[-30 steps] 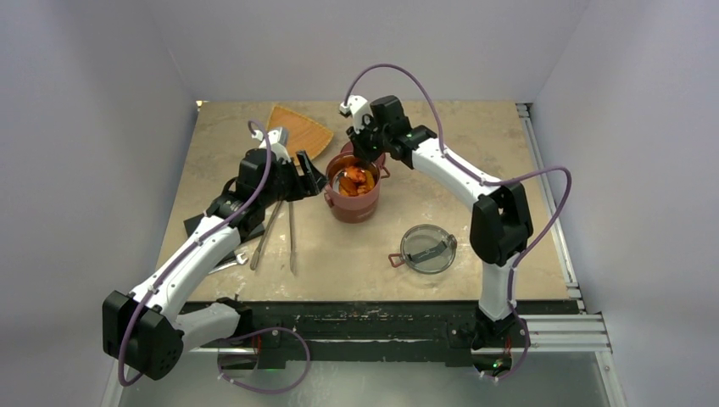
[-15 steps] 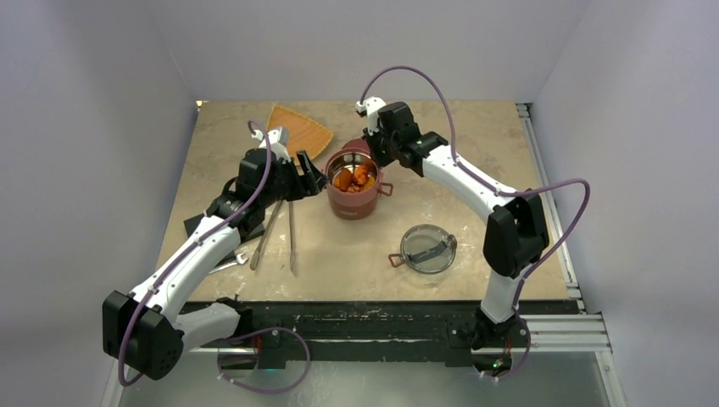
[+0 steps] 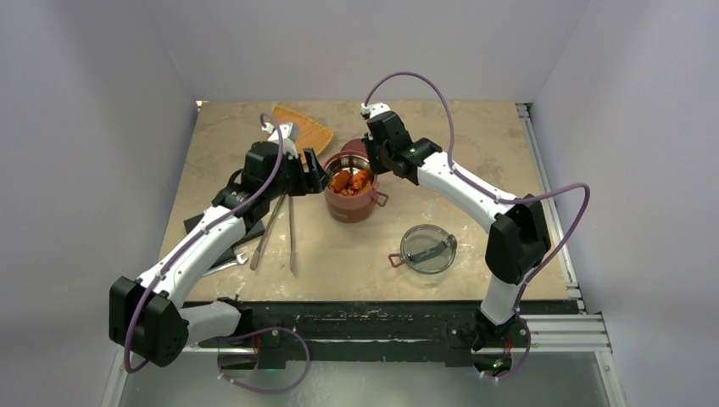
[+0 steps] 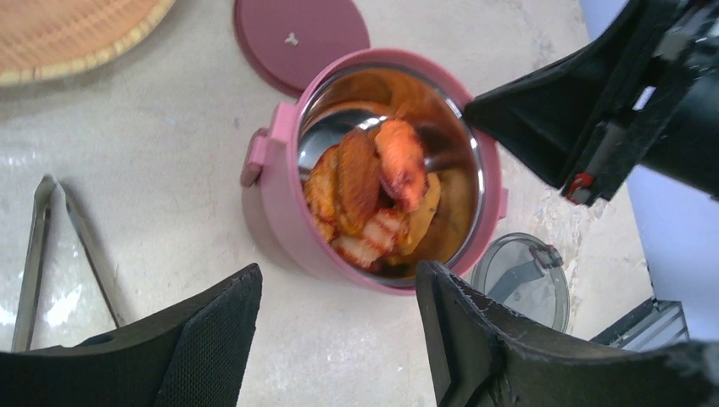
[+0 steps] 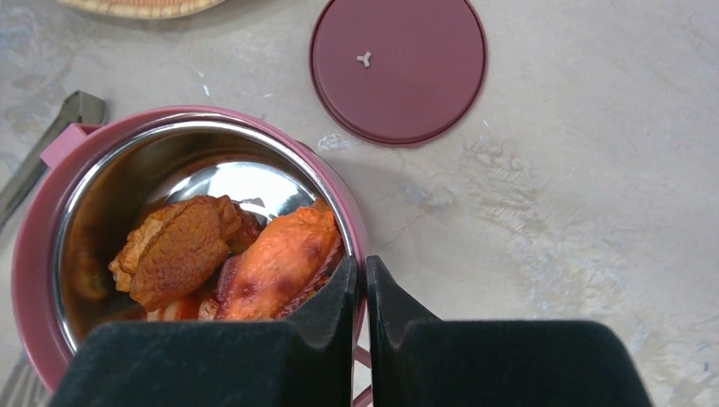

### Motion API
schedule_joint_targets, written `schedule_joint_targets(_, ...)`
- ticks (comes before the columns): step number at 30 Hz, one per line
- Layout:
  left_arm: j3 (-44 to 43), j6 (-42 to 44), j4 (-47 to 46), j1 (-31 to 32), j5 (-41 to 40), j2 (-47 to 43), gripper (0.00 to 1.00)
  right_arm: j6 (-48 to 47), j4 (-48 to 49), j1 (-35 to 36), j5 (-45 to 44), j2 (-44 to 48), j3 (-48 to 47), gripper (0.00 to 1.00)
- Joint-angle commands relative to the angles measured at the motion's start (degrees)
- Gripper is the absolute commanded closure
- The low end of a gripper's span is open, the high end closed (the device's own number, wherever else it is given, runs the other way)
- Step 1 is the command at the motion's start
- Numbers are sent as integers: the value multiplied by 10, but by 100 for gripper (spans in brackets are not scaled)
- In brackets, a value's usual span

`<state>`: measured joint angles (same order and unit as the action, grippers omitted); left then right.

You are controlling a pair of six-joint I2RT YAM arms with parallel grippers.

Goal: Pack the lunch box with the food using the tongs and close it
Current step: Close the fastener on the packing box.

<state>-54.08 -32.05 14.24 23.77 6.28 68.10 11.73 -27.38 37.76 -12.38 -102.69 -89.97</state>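
Dark-red and steel-lined, the lunch box (image 3: pixel 350 203) stands mid-table with the food (image 5: pixel 182 250) heaped inside. It looks rigid, smooth-walled and apt to slide, so it is best taken by the rim or a side handle. The right gripper (image 5: pixel 363 267) is pinched narrow on its far-right rim, while the left gripper (image 4: pixel 339 280) hovers wide and empty just left of it, with the tongs (image 3: pixel 292 242) lying nearer.

Dark-red lunch box (image 4: pixel 278 227), orange food (image 4: pixel 366 180)

Plain pale lavender walls (image 3: pixel 85 127) enclose a mottled beige tabletop (image 3: pixel 509 144) on three sides.
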Motion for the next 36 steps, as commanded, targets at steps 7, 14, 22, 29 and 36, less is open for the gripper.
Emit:
schedule_joint_targets(7, -143, 157, -25, 57, 67, 66, 34, 90, -41, 11, -24, 84, -51, 63)
schedule_joint_targets(14, -213, 180, -5, 136, 41, 162, 35, 87, -54, -17, -24, 142, -40, 48)
schedule_joint_targets(22, -270, 204, 30, 176, 5, 248, 41, 88, -10, -103, 52, 235, 127, 45)
schedule_joint_targets(29, -287, 219, 57, 193, -53, 286, 48, 89, 42, -110, 135, 286, 234, 45)
schedule_joint_targets(36, -286, 210, 57, 193, -61, 295, 56, 93, 58, -111, 170, 293, 273, 47)
